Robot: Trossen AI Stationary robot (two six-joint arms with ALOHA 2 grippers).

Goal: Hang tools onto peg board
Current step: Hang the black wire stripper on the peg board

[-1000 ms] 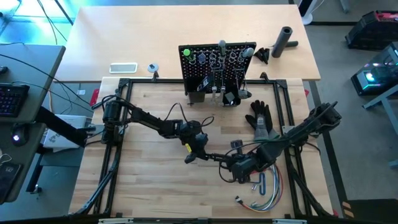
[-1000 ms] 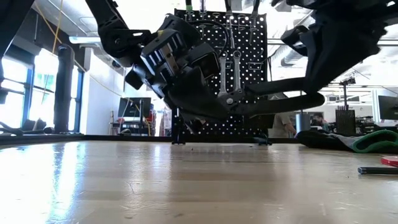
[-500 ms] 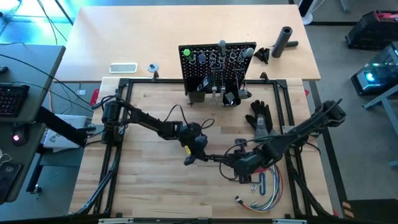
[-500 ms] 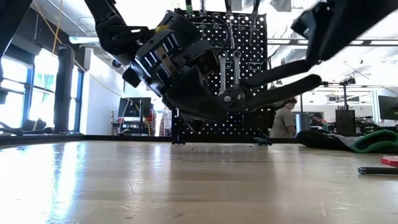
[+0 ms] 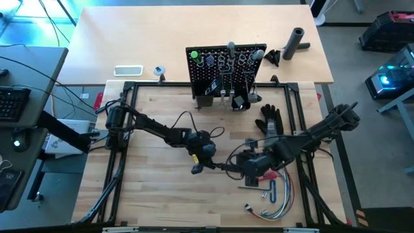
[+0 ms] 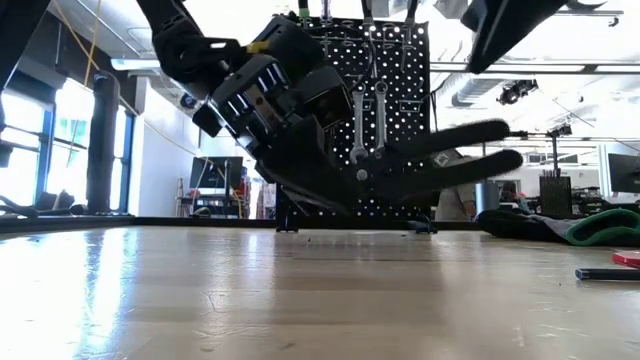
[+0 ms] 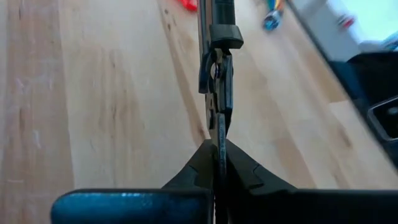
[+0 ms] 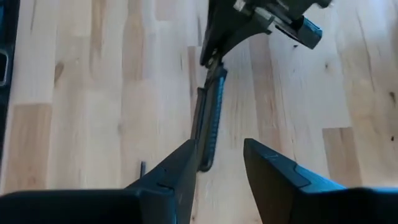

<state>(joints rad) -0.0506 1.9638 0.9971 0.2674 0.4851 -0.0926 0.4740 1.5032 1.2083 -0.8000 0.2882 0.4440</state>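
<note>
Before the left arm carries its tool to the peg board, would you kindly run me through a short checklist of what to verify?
1. Left claw shut on the black pliers: ok.
2. Right claw open: ok.
3. Right claw clear of the pliers: ok; it has risen above the handles.
4. Pliers lifted off the table: ok in the low view.
5. Free hook on the peg board: cannot tell.
</note>
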